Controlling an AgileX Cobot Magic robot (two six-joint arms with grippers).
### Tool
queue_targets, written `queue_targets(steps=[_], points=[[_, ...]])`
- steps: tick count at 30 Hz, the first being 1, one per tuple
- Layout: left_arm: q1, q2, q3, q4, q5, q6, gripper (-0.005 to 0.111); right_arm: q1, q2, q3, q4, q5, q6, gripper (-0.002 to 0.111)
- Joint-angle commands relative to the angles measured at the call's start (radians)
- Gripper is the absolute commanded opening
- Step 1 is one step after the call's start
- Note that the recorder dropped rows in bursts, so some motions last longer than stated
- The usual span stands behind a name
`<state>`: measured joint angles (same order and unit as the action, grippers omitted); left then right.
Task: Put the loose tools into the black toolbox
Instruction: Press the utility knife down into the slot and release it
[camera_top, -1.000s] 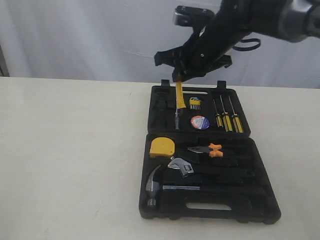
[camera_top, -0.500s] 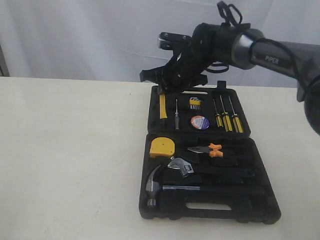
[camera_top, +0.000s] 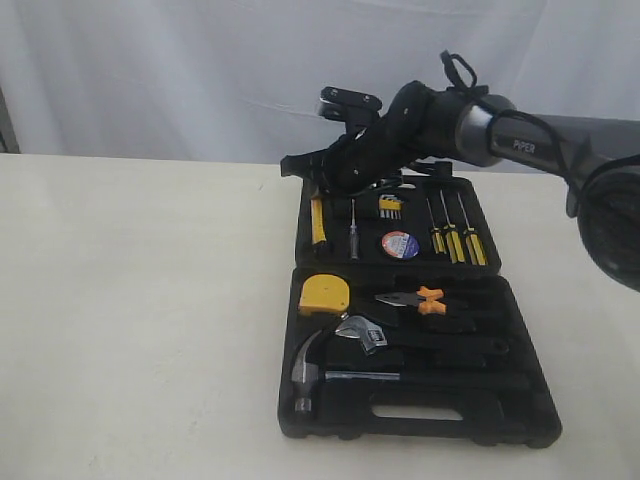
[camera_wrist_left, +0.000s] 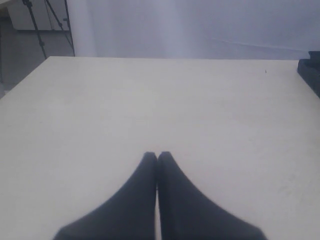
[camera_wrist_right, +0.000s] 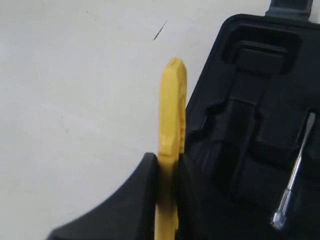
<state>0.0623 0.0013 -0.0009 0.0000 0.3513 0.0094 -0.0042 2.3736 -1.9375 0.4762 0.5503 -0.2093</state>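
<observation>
The black toolbox (camera_top: 500, 400) lies open on the table right of centre. My right gripper (camera_top: 320, 185) is shut on the long yellow knife-like tool (camera_top: 318, 222), which hangs over the far half's left edge; in the right wrist view the yellow knife-like tool (camera_wrist_right: 171, 125) stands between my fingers beside the case wall (camera_wrist_right: 240, 90). The yellow tape measure (camera_top: 325, 294), the orange-and-black pliers (camera_top: 415, 299) and the tape roll (camera_top: 400, 245) rest in the box. My left gripper (camera_wrist_left: 157, 156) is shut over bare table, empty.
A steel hammer (camera_top: 310, 375) and wrench (camera_top: 362, 333) lie in the near half. Yellow-handled screwdrivers (camera_top: 455, 240), a small hex-key set (camera_top: 390, 207) and a thin steel driver (camera_top: 352, 235) sit in the far half. Bare table (camera_top: 140, 300) spreads left of the box.
My right arm has swung left and lowered, carrying the yellow knife-like tool from over the far half's middle to its left edge. The left gripper view has no earlier frame.
</observation>
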Motion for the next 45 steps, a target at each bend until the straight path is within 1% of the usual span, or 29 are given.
queue_targets(steps=[1, 5, 15, 17, 19, 20, 22, 23, 25, 27, 33, 34, 35, 36, 37, 38, 39, 42, 45], points=[[-0.004, -0.001, 0.001, 0.000, -0.009, -0.002, 0.000, -0.006, 0.018, -0.003, 0.032, -0.043, -0.041, -0.001], [-0.004, -0.001, 0.001, 0.000, -0.009, -0.002, 0.000, -0.006, 0.030, -0.003, 0.076, -0.061, -0.071, -0.001], [-0.004, -0.001, 0.001, 0.000, -0.009, -0.002, 0.000, -0.017, 0.102, -0.003, 0.072, -0.068, -0.084, -0.001], [-0.004, -0.001, 0.001, 0.000, -0.009, -0.002, 0.000, -0.018, 0.103, -0.003, 0.044, -0.074, -0.083, 0.001], [-0.004, -0.001, 0.001, 0.000, -0.009, -0.002, 0.000, -0.018, 0.103, -0.003, -0.009, -0.062, -0.083, 0.017], [-0.004, -0.001, 0.001, 0.000, -0.009, -0.002, 0.000, -0.018, 0.103, -0.003, -0.043, -0.045, -0.083, 0.038], [-0.004, -0.001, 0.001, 0.000, -0.009, -0.002, 0.000, -0.018, 0.103, -0.003, -0.059, -0.030, -0.083, 0.065], [-0.004, -0.001, 0.001, 0.000, -0.009, -0.002, 0.000, -0.018, 0.103, -0.003, -0.059, -0.026, -0.079, 0.068], [-0.004, -0.001, 0.001, 0.000, -0.009, -0.002, 0.000, -0.018, 0.101, -0.003, -0.059, -0.026, -0.031, 0.065], [-0.004, -0.001, 0.001, 0.000, -0.009, -0.002, 0.000, -0.018, 0.078, -0.003, -0.059, -0.021, -0.023, 0.062], [-0.004, -0.001, 0.001, 0.000, -0.009, -0.002, 0.000, -0.018, -0.017, -0.003, -0.066, 0.000, -0.023, 0.062], [-0.004, -0.001, 0.001, 0.000, -0.009, -0.002, 0.000, -0.018, -0.031, -0.003, -0.066, 0.000, -0.023, 0.060], [-0.004, -0.001, 0.001, 0.000, -0.009, -0.002, 0.000, -0.018, -0.047, -0.003, -0.066, 0.003, -0.023, 0.056], [-0.004, -0.001, 0.001, 0.000, -0.009, -0.002, 0.000, -0.018, -0.059, -0.003, -0.066, 0.004, -0.023, 0.049], [-0.004, -0.001, 0.001, 0.000, -0.009, -0.002, 0.000, -0.018, -0.071, -0.003, -0.069, 0.011, -0.023, 0.030], [-0.004, -0.001, 0.001, 0.000, -0.009, -0.002, 0.000, -0.018, -0.074, -0.003, -0.079, 0.015, -0.023, 0.017], [-0.004, -0.001, 0.001, 0.000, -0.009, -0.002, 0.000, -0.016, -0.066, -0.003, -0.105, 0.026, -0.021, 0.000], [-0.004, -0.001, 0.001, 0.000, -0.009, -0.002, 0.000, -0.016, -0.025, -0.003, -0.130, 0.032, -0.015, 0.000], [-0.004, -0.001, 0.001, 0.000, -0.009, -0.002, 0.000, -0.016, 0.043, -0.003, -0.128, -0.016, -0.015, 0.000]])
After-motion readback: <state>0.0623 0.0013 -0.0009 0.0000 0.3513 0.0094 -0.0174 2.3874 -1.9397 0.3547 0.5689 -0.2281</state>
